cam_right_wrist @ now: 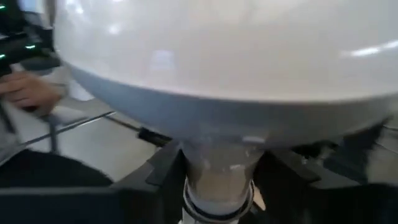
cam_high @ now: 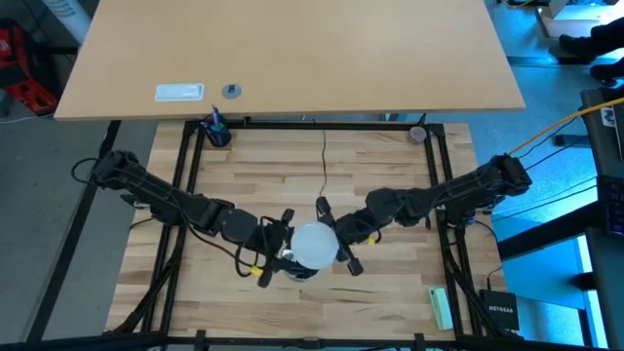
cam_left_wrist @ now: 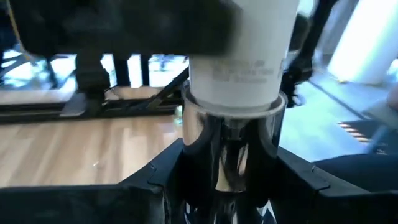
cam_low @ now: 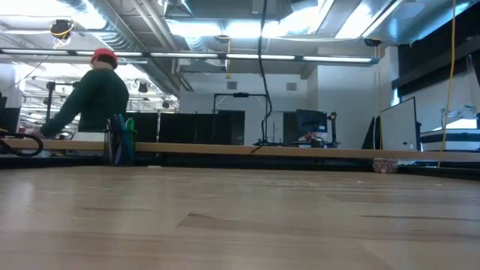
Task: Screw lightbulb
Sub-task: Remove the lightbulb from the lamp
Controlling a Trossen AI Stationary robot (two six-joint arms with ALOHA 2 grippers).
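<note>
A: Over the middle of the table, both grippers meet. Where's the bulb?

B: Bulb (cam_high: 314, 243) sits between them, raised off the table (cam_high: 390, 292), globe up. Left gripper (cam_high: 276, 252) comes in from the left, right gripper (cam_high: 336, 239) from the right.

A: Left one holding what?

B: The socket. In the left wrist view its fingers (cam_left_wrist: 155, 180) flank the shiny silver socket (cam_left_wrist: 230, 149) on both sides and look clamped on it. The white bulb neck (cam_left_wrist: 239, 62) enters the socket's rim from above.

A: Right one?

B: Right wrist view shows its fingers (cam_right_wrist: 165, 165) either side of the bulb neck (cam_right_wrist: 217, 174), just below the globe (cam_right_wrist: 224, 56). They look partly closed around the neck; whether they actually pinch it, cannot tell.

A: Axis?

B: Bulb's long axis looks roughly vertical, in line with the socket below. That's what the turn depends on: bulb on top, socket under, same axis.

A: Seated yet?

B: Judging by the neck already inside the rim, it's started. How deep the thread is in, hidden.

A: Nearer arm?

B: Both are at it. Right works the bulb, left steadies the socket.

A: Low view?

B: No grippers, no bulb. A person shows far back in the room.
</note>
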